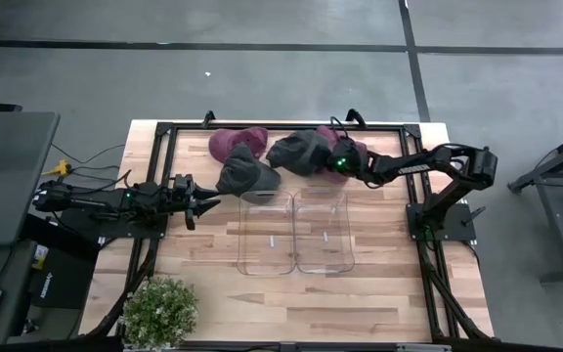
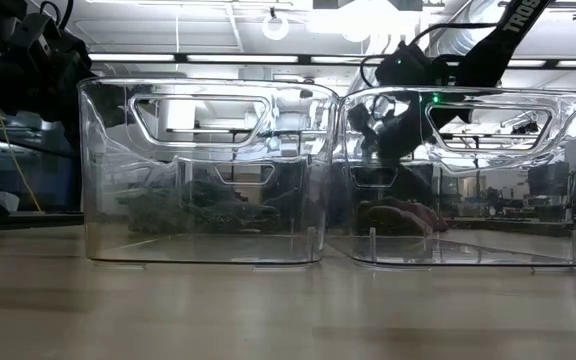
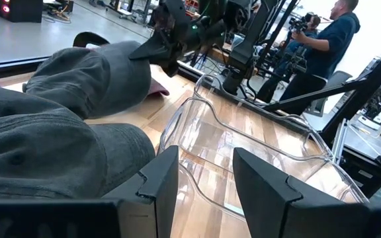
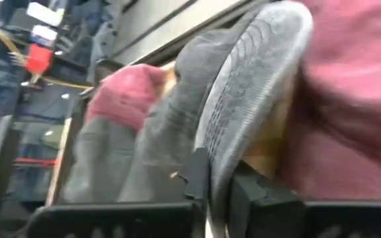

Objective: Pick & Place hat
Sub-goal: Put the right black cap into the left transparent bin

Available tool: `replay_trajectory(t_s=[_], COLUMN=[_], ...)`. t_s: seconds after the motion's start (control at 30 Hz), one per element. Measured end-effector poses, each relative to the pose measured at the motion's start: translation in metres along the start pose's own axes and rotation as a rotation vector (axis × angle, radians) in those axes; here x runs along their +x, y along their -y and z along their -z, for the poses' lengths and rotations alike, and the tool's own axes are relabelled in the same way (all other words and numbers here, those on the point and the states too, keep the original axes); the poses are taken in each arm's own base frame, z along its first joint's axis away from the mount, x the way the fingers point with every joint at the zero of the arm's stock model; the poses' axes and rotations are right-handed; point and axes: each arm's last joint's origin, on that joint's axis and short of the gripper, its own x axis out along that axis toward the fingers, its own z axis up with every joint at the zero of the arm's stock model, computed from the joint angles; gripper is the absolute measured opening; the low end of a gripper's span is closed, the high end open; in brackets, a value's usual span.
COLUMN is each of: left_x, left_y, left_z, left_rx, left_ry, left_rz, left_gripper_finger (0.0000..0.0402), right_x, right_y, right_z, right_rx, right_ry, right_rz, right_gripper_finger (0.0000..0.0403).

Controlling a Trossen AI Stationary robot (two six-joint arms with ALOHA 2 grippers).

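At the left edge of the table (image 1: pixel 379 293) the left arm lies low and reaches right, its gripper (image 1: pixel 206 203) just beside the near-left grey hat (image 1: pixel 246 174). Its fingers (image 3: pixel 161 182) stand apart with nothing between them, and that grey hat fills the space right beside them in the left wrist view.

Farther back and a little to the right, a maroon hat (image 1: pixel 235 140) lies at the far edge of the table, touching the grey hat in front of it.

In the middle of the table two clear bins stand side by side, the left bin (image 1: pixel 266 233) and the right bin (image 1: pixel 323 231), touching each other. The low view looks through their walls.

Behind the right bin lies a second grey hat (image 1: pixel 299 152), and just right of it a second maroon hat (image 1: pixel 352 149).

The right arm comes in from the right side of the table. Its gripper (image 1: pixel 337 164) sits at the seam between these two hats, and its fingers (image 4: pixel 250 192) are pinched on the stitched brim of the second grey hat (image 4: pixel 256 73), with maroon cloth pressing close on one side.
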Motion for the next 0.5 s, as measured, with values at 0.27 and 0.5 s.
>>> replay_trajectory(t_s=[0.27,0.5], left_x=[0.0000,0.0000], left_y=[0.0000,0.0000], left_z=[0.0000,0.0000], left_rx=[0.000,0.000], left_ry=[0.000,0.000], left_rz=[0.000,0.000], left_gripper_finger=[0.0138,0.0138], right_x=[0.0000,-0.0073], right_y=[-0.0020,-0.0085], right_z=[-0.0003,-0.0034], right_rx=[-0.045,-0.099], right_ry=[-0.011,0.000], right_rz=[-0.029,-0.073], right_gripper_finger=[0.0007,0.0006])
